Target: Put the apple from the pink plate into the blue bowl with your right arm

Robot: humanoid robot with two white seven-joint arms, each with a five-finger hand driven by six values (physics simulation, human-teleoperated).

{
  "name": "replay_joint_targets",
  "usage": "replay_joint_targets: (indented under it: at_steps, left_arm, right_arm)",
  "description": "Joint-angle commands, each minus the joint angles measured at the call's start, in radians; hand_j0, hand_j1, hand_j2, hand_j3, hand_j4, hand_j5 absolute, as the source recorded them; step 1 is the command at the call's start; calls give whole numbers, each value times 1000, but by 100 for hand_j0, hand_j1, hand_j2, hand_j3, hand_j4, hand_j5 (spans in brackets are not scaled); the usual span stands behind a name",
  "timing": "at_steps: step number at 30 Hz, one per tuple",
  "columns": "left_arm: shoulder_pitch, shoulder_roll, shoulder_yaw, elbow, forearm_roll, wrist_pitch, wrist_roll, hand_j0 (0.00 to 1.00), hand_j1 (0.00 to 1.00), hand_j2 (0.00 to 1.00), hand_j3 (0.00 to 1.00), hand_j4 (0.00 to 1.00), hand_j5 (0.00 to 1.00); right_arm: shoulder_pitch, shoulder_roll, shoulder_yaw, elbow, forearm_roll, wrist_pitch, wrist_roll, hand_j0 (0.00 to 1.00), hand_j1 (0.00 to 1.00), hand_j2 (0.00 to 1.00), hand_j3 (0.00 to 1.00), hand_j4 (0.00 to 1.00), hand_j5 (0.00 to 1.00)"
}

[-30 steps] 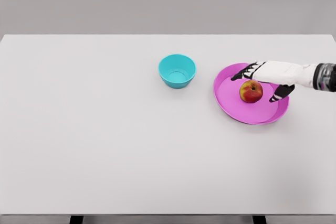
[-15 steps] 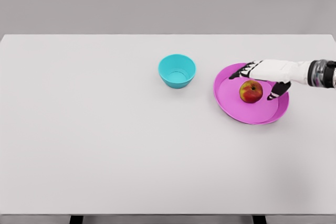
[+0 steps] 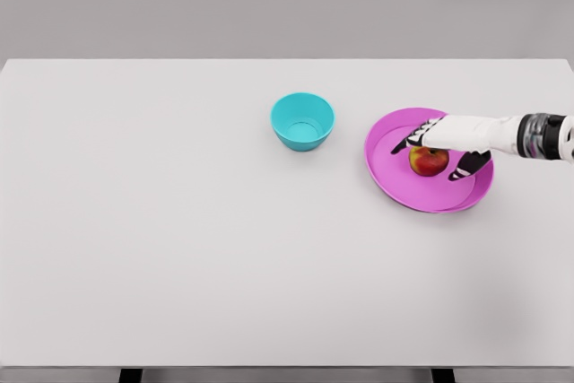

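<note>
We see the apple sitting on the pink plate, which lies toward the right edge of the white surface, roughly midway between the far and near edges. Our right hand reaches in from the right edge and sits low over the apple, covering its top. The dark fingers spread past the far side of the fruit, while the thumb drops on its near right side, so the hand brackets the apple loosely. We cannot tell whether the fingers actually press the skin; the hand looks partly open rather than closed around the fruit, and the apple rests on the plate. The white forearm runs out to the right edge of the view, with a grey and black cuff at the wrist.

The blue bowl stands upright to the left of the plate, near it but not touching, slightly closer to the far edge of the surface. Its inside shows only its own turquoise colour.
</note>
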Motion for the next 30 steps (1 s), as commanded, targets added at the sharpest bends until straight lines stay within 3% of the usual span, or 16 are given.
replay_joint_targets:
  at_steps: [1,2,8,21,30]
  left_arm:
    - [0,0,0,0,-1,0,1,100,100,100,100,100,100]
    - [0,0,0,0,-1,0,-1,100,100,100,100,100,100]
    - [0,0,0,0,-1,0,1,100,100,100,100,100,100]
    - [0,0,0,0,-1,0,1,100,100,100,100,100,100]
    - [0,0,0,0,-1,0,1,100,100,100,100,100,100]
  right_arm:
    - [0,-2,3,0,-5,-3,0,69,69,69,69,69,69]
    - [2,-2,3,-2,-5,-4,1,61,61,61,61,61,61]
    - [0,-2,2,-2,-5,-3,1,53,53,53,53,53,53]
    - [-44,3,-15,-7,-7,6,1,52,52,52,52,52,52]
    - [-101,70,-18,6,-7,10,1,52,52,52,52,52,52]
